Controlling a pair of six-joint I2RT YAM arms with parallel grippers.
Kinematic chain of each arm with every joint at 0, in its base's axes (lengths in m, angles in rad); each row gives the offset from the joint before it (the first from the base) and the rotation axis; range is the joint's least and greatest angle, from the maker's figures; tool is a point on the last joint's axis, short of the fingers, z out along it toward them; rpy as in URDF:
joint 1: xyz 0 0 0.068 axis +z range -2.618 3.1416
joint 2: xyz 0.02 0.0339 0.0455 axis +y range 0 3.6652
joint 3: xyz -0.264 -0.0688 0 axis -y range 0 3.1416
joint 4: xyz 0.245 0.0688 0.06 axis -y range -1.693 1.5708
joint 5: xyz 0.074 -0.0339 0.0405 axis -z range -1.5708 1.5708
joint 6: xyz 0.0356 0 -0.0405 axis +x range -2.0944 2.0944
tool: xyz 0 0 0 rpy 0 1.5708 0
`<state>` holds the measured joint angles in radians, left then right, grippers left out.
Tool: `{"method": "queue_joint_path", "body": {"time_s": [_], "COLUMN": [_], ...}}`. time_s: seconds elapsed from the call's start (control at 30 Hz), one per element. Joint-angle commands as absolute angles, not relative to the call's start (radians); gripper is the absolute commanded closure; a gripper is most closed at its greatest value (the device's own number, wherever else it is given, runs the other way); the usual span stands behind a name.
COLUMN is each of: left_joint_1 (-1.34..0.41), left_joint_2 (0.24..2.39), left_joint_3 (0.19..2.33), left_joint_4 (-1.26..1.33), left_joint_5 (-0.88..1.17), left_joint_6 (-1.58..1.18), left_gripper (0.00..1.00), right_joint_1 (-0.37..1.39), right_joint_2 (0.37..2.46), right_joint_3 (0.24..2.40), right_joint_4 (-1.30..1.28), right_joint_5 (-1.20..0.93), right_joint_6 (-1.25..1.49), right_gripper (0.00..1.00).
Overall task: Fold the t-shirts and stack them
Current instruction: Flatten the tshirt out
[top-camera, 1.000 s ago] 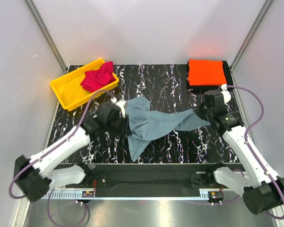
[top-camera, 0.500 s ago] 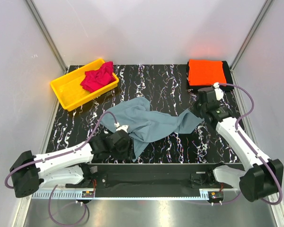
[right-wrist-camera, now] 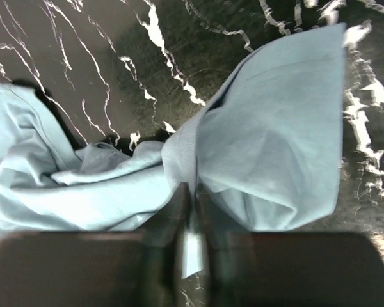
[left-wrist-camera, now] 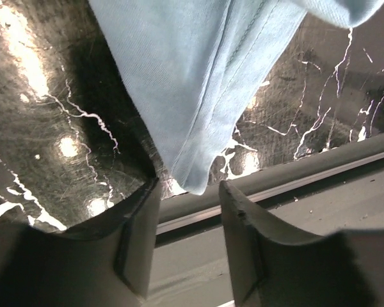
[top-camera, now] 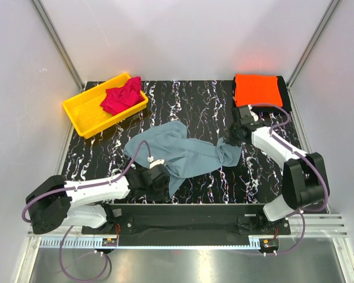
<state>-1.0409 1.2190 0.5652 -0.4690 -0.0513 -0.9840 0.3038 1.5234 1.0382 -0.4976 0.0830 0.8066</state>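
The grey-blue t-shirt (top-camera: 186, 154) lies crumpled across the middle of the black marbled table. My left gripper (top-camera: 160, 180) is low at the shirt's near corner. In the left wrist view its jaws (left-wrist-camera: 189, 192) stand open and empty, and the shirt's corner tip (left-wrist-camera: 195, 182) lies just beyond the fingertips. My right gripper (top-camera: 229, 142) is at the shirt's right end; its fingers (right-wrist-camera: 192, 192) are shut on a bunched fold of the shirt (right-wrist-camera: 275, 166). The orange t-shirt (top-camera: 257, 89) lies folded at the back right. The crimson t-shirt (top-camera: 121, 97) sits bunched in the yellow bin (top-camera: 82, 115).
The table's front edge and its metal rail (left-wrist-camera: 294, 182) run right under the left gripper. The yellow bin stands at the back left corner. White walls and slanted corner posts close in the table on three sides.
The left gripper let go of the shirt's left edge and moved down to its near corner by the front edge. The right gripper carried the shirt's right end leftward, bunching the cloth.
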Motion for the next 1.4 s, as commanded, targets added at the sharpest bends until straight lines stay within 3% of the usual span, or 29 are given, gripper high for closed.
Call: {"method": "queue_joint_path", "body": {"time_s": [0.0,0.07,0.1,0.13,0.33,0.63,0.9,1.37], "left_joint_1": [-1.048,-1.048,-1.048,-1.048,-1.048,-1.048,-1.048,-1.048], "left_joint_2": [1.236,1.249,1.252,1.255,1.226,1.195,1.147,1.111], "left_joint_3": [0.561,0.561,0.561,0.561,0.563,0.58,0.578,0.58], "left_joint_4": [-0.41,-0.411,-0.417,-0.426,-0.517,-0.563,-0.563,-0.566], "left_joint_5": [-0.08,-0.084,-0.093,-0.103,-0.179,-0.215,-0.218,-0.233], "left_joint_6": [-0.989,-0.977,-0.976,-0.976,-0.986,-0.957,-0.93,-0.899], "left_gripper": [0.63,0.77,0.93,1.0,1.0,1.0,1.0,1.0], "right_joint_1": [0.295,0.287,0.27,0.259,0.167,0.095,0.064,0.034], "right_joint_2": [1.569,1.577,1.574,1.568,1.543,1.773,1.884,1.994], "right_joint_3": [1.12,1.147,1.157,1.166,1.177,1.282,1.374,1.439], "right_joint_4": [-0.48,-0.503,-0.52,-0.537,-0.595,-0.736,-0.844,-0.948], "right_joint_5": [0.025,0.026,0.037,0.05,0.106,0.028,0.121,0.104], "right_joint_6": [0.788,0.787,0.793,0.816,0.951,1.176,1.359,1.43], "right_gripper": [0.76,0.66,0.63,0.59,0.57,0.62,0.64,0.62]}}
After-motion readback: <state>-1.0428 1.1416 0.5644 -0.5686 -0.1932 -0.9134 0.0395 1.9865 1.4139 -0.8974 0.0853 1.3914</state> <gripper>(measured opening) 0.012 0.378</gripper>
